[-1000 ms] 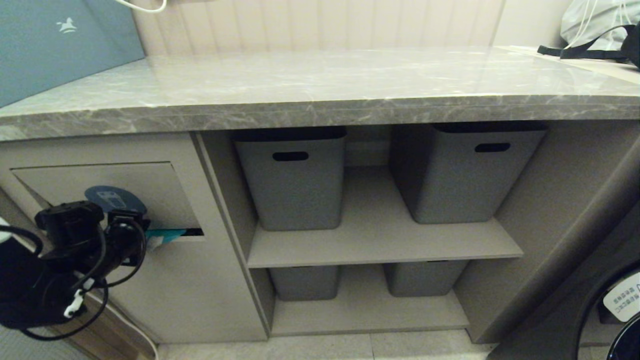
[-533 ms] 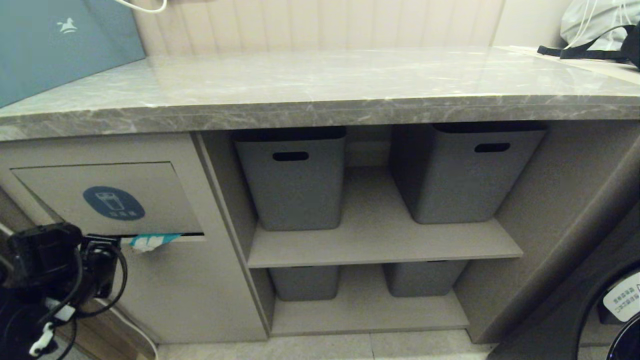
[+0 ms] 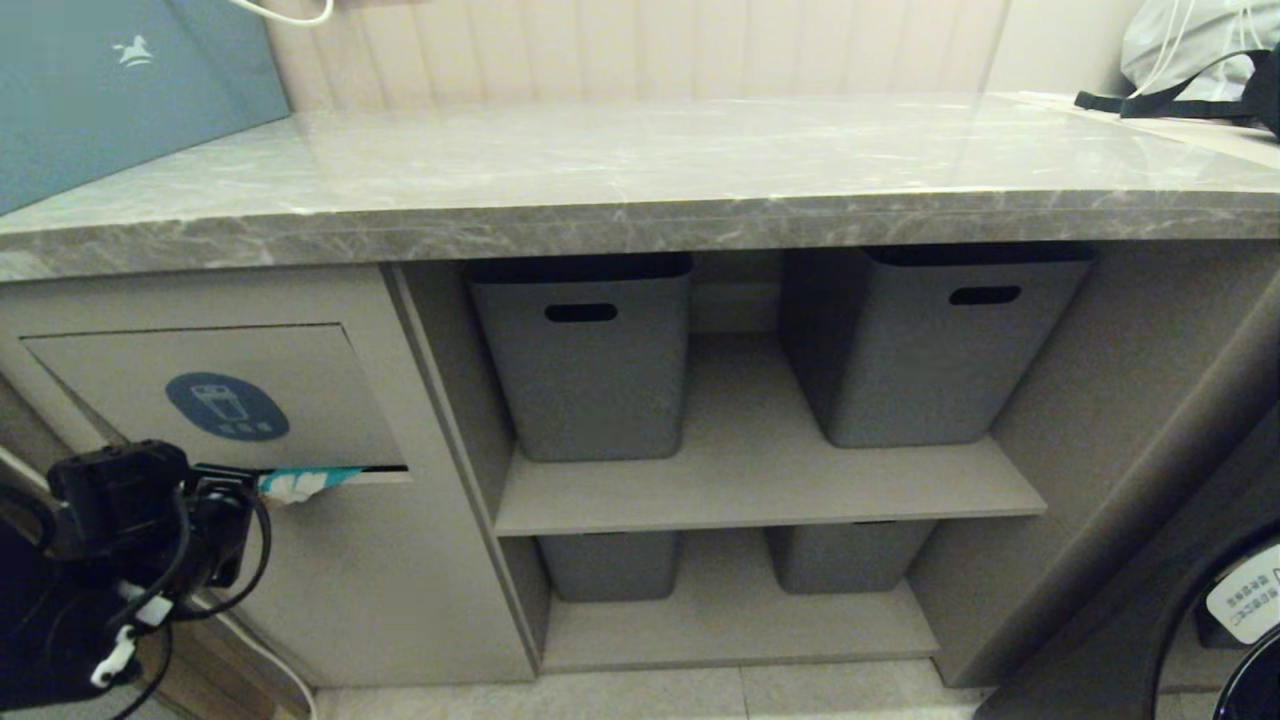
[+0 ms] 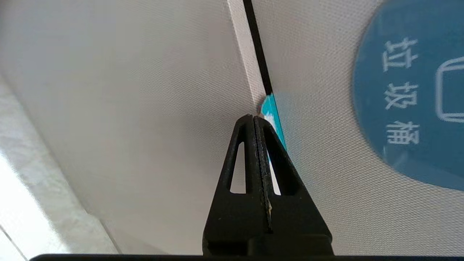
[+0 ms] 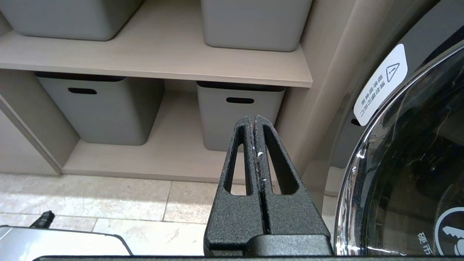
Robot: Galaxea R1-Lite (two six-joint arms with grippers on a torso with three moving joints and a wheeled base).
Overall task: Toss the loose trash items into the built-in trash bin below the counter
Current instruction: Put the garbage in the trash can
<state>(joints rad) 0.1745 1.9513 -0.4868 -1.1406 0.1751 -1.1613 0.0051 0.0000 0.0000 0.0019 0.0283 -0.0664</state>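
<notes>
Poking out from under the lower edge of the flap (image 3: 215,395) of the built-in trash bin, a teal packet (image 3: 298,482) with a white crumpled end is caught in the dark slot, part inside and part hanging over the cabinet front (image 3: 370,590). The left gripper (image 3: 235,500) sits just to the left of that packet, low at the near left of the scene, its two black fingers pressed flat together with nothing between them; in the left wrist view the closed tips (image 4: 253,121) stand right by the turquoise sliver (image 4: 272,112) at the flap's seam, whether touching I cannot tell. The dark blue oval icon (image 3: 227,405) lies above it on the flap. The counter (image 3: 640,215) overhangs with a thick marble edge, its top bare across the middle. To the right, grey tubs (image 3: 585,355) fill the shelves. The right gripper (image 5: 255,121) hangs closed and empty near the floor tiles (image 5: 90,195), beside a round glass door (image 5: 409,174).
</notes>
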